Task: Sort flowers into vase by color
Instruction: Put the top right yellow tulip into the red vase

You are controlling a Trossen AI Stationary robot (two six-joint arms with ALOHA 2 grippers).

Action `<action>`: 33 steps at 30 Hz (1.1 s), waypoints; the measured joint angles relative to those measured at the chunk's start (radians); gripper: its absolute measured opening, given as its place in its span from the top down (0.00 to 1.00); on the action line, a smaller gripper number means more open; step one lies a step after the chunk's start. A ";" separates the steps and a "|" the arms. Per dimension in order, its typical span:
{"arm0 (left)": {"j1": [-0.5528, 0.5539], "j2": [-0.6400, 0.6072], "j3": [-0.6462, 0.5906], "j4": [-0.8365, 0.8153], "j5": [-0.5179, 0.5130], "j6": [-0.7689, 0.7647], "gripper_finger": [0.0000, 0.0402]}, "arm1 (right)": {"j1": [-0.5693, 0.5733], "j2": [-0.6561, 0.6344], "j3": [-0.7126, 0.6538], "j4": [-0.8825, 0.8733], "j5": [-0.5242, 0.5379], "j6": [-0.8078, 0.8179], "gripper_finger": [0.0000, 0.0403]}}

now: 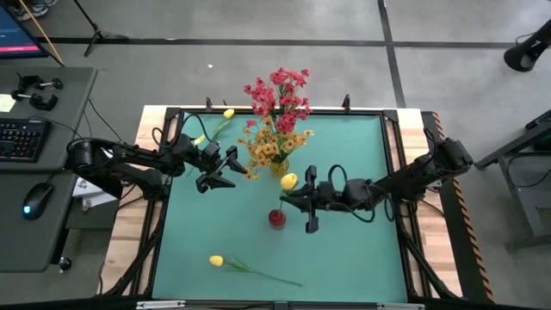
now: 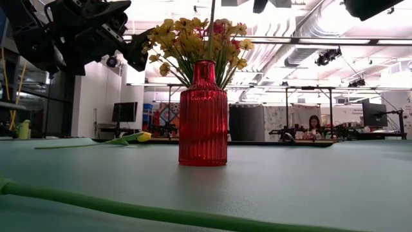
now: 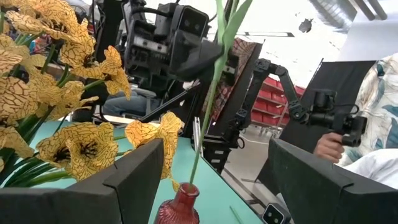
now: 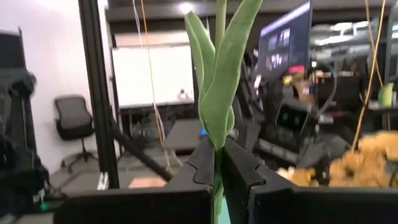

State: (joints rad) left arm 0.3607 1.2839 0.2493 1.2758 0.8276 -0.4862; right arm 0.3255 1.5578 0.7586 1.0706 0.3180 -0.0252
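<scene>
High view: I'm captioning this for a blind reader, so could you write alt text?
The right gripper holds a yellow tulip upright over a red vase on a green table. The open left gripper waits beside orange flowers; two more tulips lie on the table.

Grey floor, a desk with keyboard and mouse.

You have a red ribbed vase upright near mid-table. Its neck holds one yellow tulip, stem upright, pinched between the right gripper's fingers, green leaves above them. An orange-yellow bunch and a pink-red bunch stand together behind the vase; a small yellow vase holds them. A second tulip lies flat near the front edge, stem trailing right. A third tulip lies at the far edge, left of the bunches.
</scene>
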 joint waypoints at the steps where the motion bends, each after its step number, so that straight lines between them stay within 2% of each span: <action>1: 0.000 0.000 0.000 0.000 0.000 0.000 0.31 | 0.000 0.000 0.000 -0.023 0.000 0.007 1.00; 9: 0.000 0.000 0.000 0.000 0.000 0.000 0.31 | -0.003 0.000 0.000 -0.065 0.002 -0.002 1.00; 12: 0.000 0.000 0.000 0.000 0.000 0.000 0.31 | -0.005 0.000 0.000 -0.068 0.022 -0.006 0.96; 20: 0.000 0.000 0.000 0.000 0.000 0.028 0.31 | -0.005 0.000 0.000 -0.107 0.049 0.022 0.79; 33: 0.000 0.000 0.000 -0.001 0.000 0.038 0.31 | -0.004 0.000 0.000 -0.113 0.044 0.046 0.44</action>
State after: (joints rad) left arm 0.3607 1.2839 0.2493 1.2753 0.8272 -0.4480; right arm 0.3214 1.5578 0.7589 0.9571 0.3622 0.0211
